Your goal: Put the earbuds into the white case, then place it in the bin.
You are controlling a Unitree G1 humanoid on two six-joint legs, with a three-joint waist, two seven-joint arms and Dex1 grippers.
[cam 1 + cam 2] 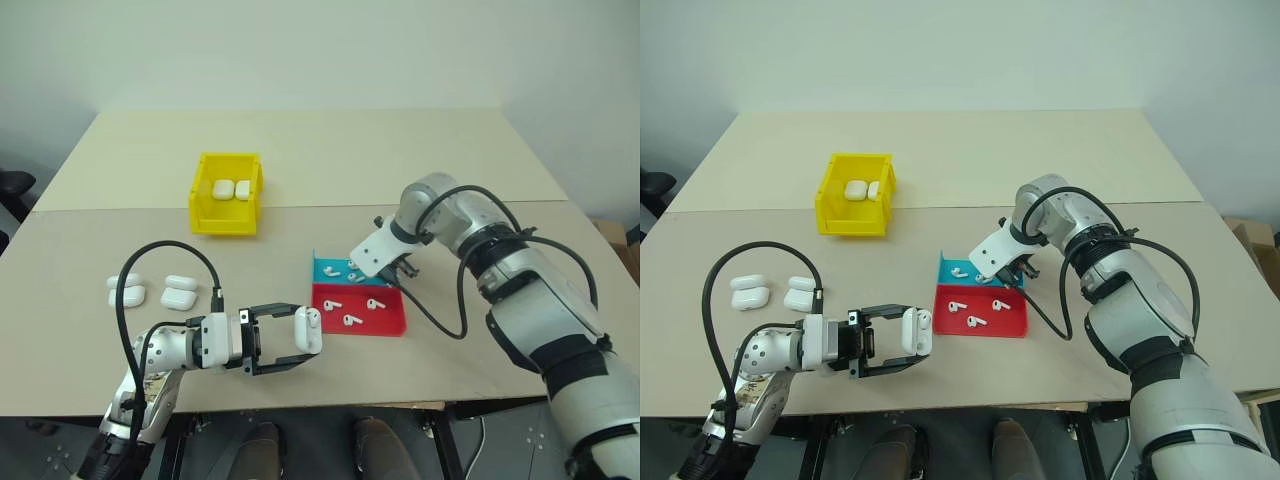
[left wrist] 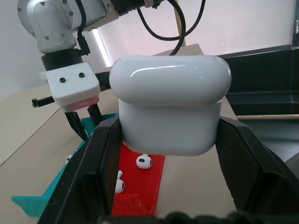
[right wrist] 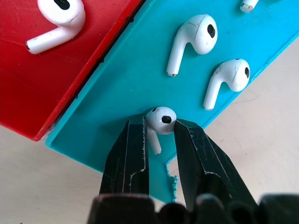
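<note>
Left claw (image 1: 300, 342) pinches white case (image 1: 308, 329) near table edge; right claw (image 3: 159, 135) pinches earbud (image 3: 161, 119).

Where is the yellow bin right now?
In the left eye view the yellow bin sits on the table's left side, beyond the two loose white cases, with two cases inside.

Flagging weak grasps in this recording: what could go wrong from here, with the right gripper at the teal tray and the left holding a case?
The right gripper pinches one earbud by its head at the fingertips; it may squirt out on lifting. That earbud lies at the teal tray edge, so a slip could drop it onto the table. The white case in the left gripper looks closed, so insertion may stall.
</note>
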